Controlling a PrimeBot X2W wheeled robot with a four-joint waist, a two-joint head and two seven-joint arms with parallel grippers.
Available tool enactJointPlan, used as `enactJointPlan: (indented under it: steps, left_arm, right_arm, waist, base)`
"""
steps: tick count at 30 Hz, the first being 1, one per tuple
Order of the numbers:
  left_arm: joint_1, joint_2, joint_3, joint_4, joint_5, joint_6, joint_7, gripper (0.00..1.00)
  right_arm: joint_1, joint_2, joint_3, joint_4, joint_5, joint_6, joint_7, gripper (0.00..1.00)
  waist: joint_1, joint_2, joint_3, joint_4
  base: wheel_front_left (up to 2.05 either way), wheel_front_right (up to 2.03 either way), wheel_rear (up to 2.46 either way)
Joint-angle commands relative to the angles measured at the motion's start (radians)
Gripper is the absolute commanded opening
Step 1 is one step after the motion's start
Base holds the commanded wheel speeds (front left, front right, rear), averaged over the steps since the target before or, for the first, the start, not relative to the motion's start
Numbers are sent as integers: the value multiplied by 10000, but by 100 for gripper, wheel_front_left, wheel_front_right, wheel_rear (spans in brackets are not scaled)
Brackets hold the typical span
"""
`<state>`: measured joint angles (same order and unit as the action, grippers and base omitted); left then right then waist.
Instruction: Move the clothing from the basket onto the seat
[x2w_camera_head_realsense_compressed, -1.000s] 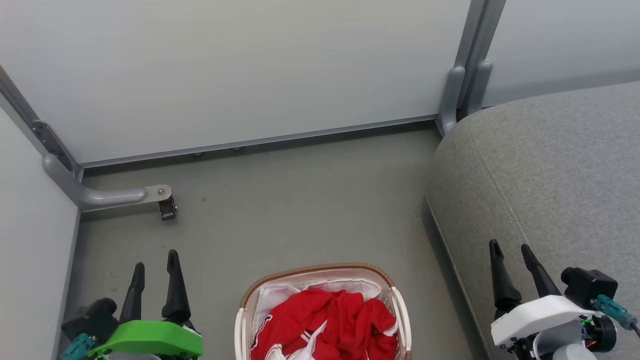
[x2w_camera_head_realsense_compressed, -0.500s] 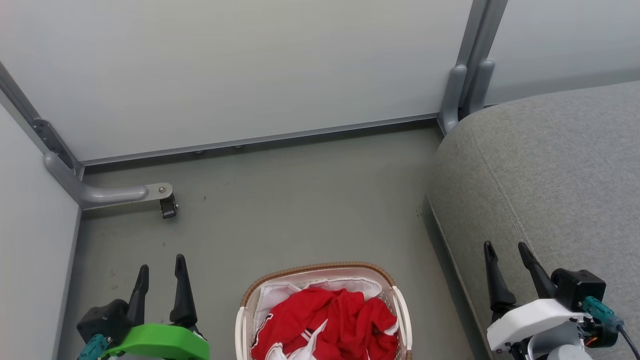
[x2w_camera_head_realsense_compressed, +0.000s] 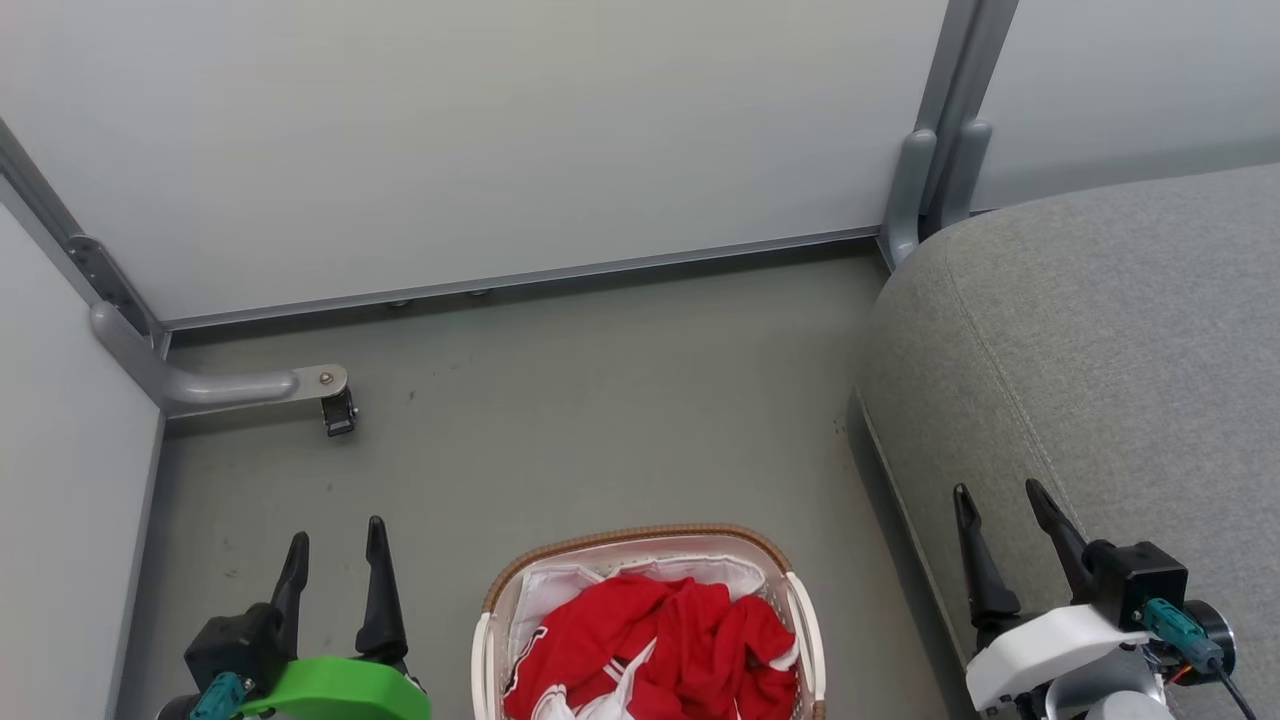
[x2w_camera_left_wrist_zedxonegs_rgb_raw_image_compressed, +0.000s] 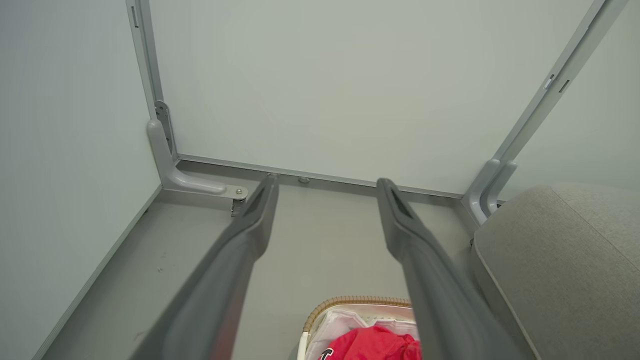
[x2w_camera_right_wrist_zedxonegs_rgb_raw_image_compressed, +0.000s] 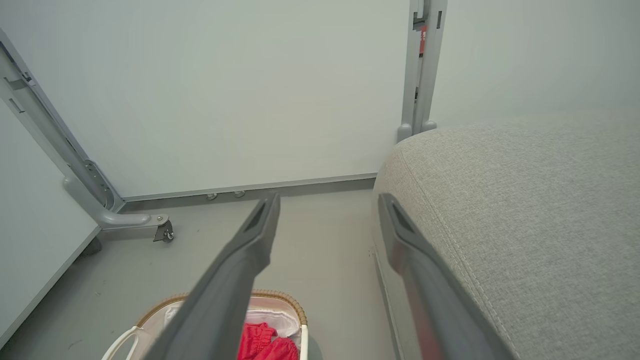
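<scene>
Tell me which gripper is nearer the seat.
Right. The right gripper is open at the edge of the seat; the left gripper is open on the other side of the basket, above the floor.

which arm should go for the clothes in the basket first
Probably right: the left gripper and right gripper both flank the basket, open, but the right hangs by the seat, so carrying clothing looks shorter.

I read this as a staged test bay rather than a lived-in home: pale partition panels (x2w_camera_head_realsense_compressed: 500, 150) on grey metal posts (x2w_camera_head_realsense_compressed: 938, 140), 1 foot ending in a caster (x2w_camera_head_realsense_compressed: 338, 414), a bare grey floor (x2w_camera_head_realsense_compressed: 600, 400), and just a seat (x2w_camera_head_realsense_compressed: 1100, 350) and basket (x2w_camera_head_realsense_compressed: 640, 533) inside.
</scene>
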<state>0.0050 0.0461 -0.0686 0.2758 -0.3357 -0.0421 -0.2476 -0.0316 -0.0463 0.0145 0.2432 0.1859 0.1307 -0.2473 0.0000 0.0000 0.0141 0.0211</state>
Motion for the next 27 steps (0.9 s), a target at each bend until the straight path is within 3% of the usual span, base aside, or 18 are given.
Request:
enactJointPlan:
  steps: [1,27]
  left_arm:
    - [123,70,-38,30,217,59,-94,100]
    - [154,72,-119,330,517,68,-172,100]
  right_arm:
    - [95,-62,14,-51,-224,0,-101,100]
    - [135,-66,59,-80,-610,0,-195,100]
  waist:
    - [0,0,2,7]
    - [0,0,27,56]
  base:
    - [0,0,0]
    - [0,0,0]
